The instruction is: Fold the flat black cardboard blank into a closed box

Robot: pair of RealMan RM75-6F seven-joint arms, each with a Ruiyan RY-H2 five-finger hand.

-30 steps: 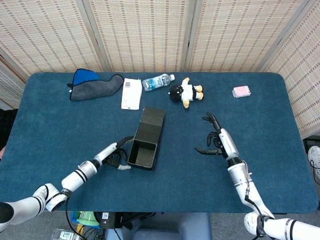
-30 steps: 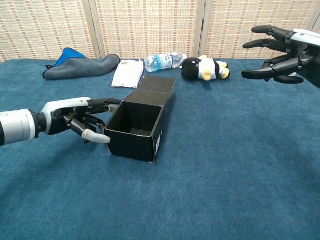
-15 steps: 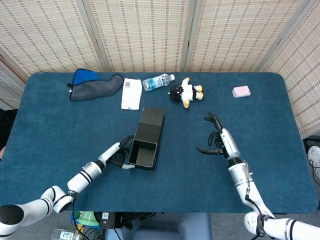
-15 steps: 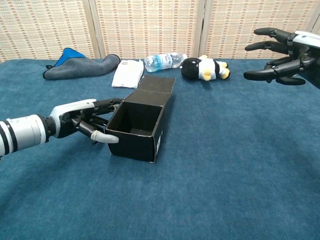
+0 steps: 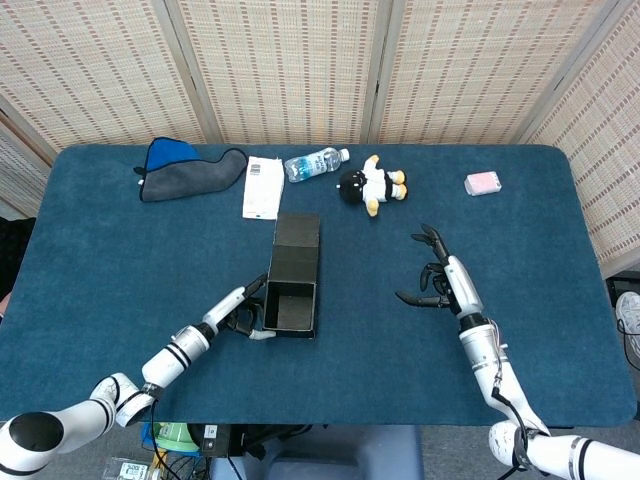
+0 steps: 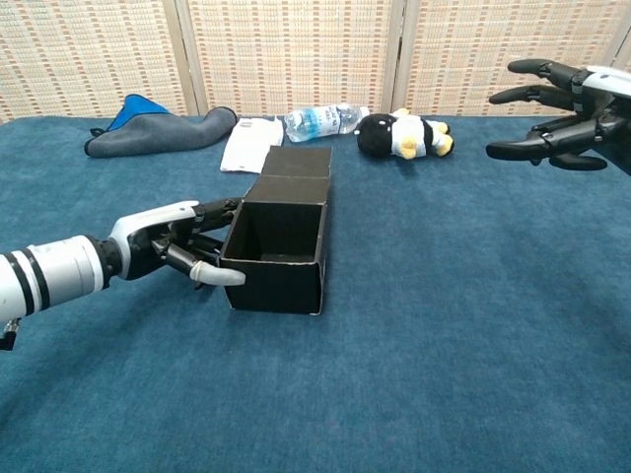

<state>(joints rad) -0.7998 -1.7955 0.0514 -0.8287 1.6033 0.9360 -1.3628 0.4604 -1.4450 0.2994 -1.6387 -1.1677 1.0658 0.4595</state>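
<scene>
We are looking down at a blue table (image 5: 560,240) backed by woven screens. Near its middle the black cardboard box (image 5: 291,292) is standing upright and open on top, its lid flap (image 5: 298,229) lying back flat toward the far edge. Our left hand (image 5: 240,312) is pressing against the box's left wall, fingers curled along that side and the thumb (image 6: 219,276) reaching across the near lower corner; we cannot tell whether it is truly gripping the wall or only bracing it. Our right hand (image 5: 438,283) is hovering above the table well to the right of the box, fingers spread wide and holding nothing. Along the far edge, a grey and blue cloth (image 5: 185,170) is lying at the left, then a white packet (image 5: 263,187), a water bottle (image 5: 315,163) on its side, a black and white plush toy (image 5: 372,186), and a small pink object (image 5: 483,183) further right.
</scene>
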